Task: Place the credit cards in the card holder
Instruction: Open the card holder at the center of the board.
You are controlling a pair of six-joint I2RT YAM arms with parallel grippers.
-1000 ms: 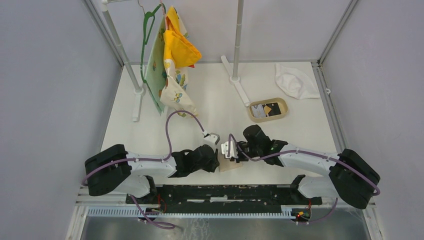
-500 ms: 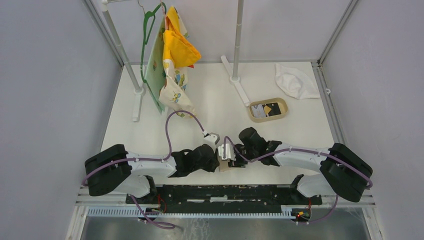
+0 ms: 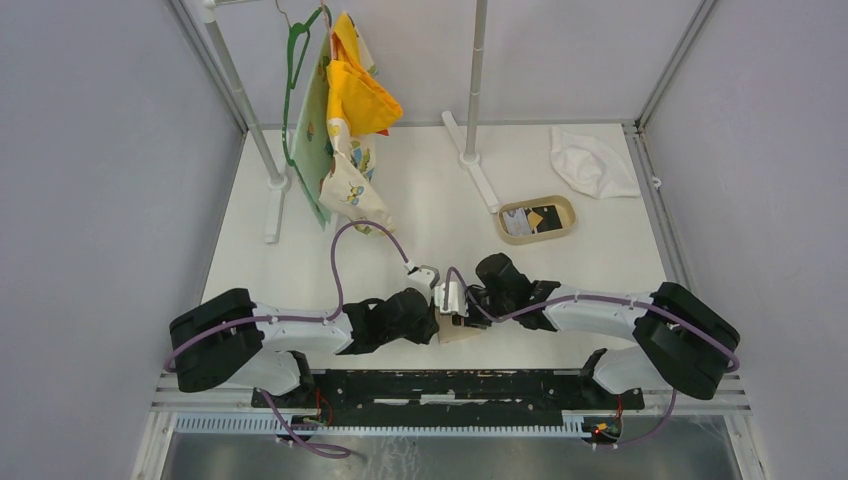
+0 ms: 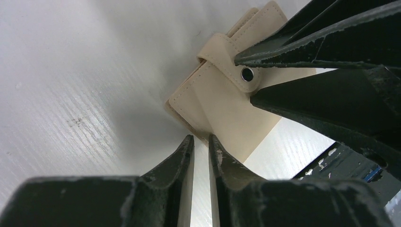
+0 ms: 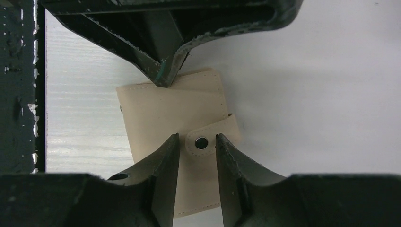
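Note:
The tan card holder (image 3: 462,333) lies closed on the table between both grippers, its snap tab (image 5: 202,142) fastened. My left gripper (image 4: 201,141) is nearly shut with nothing between its fingers, its tips resting on the holder's (image 4: 227,109) edge. My right gripper (image 5: 198,140) is open and straddles the snap tab just above the holder (image 5: 165,113). The left fingertip (image 5: 165,78) shows on the holder's far edge. The credit cards (image 3: 533,219), white-grey, dark and gold, lie in the oval tan tray (image 3: 569,213) far to the right.
A white cloth (image 3: 592,162) lies at the back right. A clothes rack with hanging colourful garments (image 3: 350,110) stands at the back left, and its right post (image 3: 475,80) and foot (image 3: 480,180) stand near the tray. The left arm's purple cable (image 3: 350,235) loops over the table.
My right gripper has lowered a little over the card holder beside the left gripper. The left arm has stayed still.

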